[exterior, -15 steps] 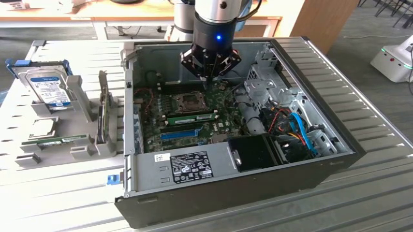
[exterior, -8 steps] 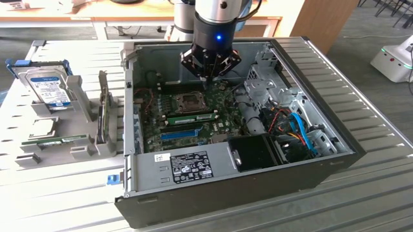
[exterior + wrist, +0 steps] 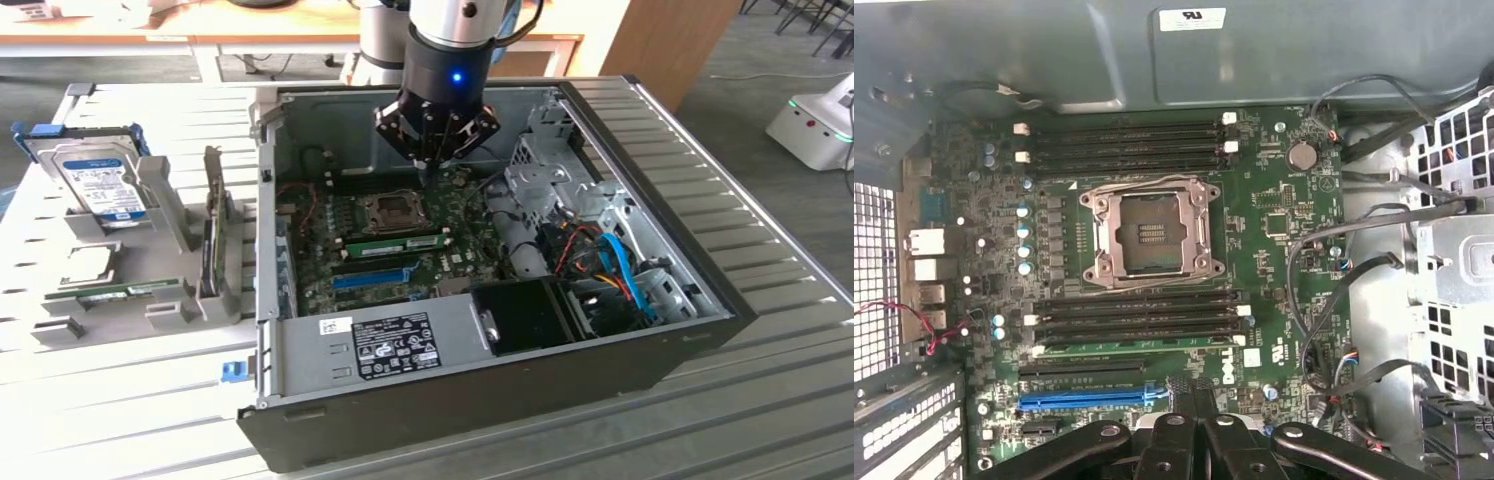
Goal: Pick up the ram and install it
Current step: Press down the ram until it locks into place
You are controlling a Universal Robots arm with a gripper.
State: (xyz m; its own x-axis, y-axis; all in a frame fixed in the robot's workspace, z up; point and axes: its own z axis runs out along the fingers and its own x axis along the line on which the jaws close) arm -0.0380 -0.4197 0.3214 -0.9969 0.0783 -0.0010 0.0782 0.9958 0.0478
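Green ram (image 3: 407, 229) seated in slot; closed gripper (image 3: 424, 163) empty, high above motherboard (image 3: 1274, 215), well clear of socket (image 3: 1149, 235).

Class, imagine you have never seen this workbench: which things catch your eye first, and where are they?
The open computer case dominates the middle of the exterior view, its green motherboard exposed. The black gripper hangs shut high above the board, well clear of the empty processor socket. A ram stick already sits in a slot next to that socket, while a hard drive stands in a grey rack on the exterior view's left.
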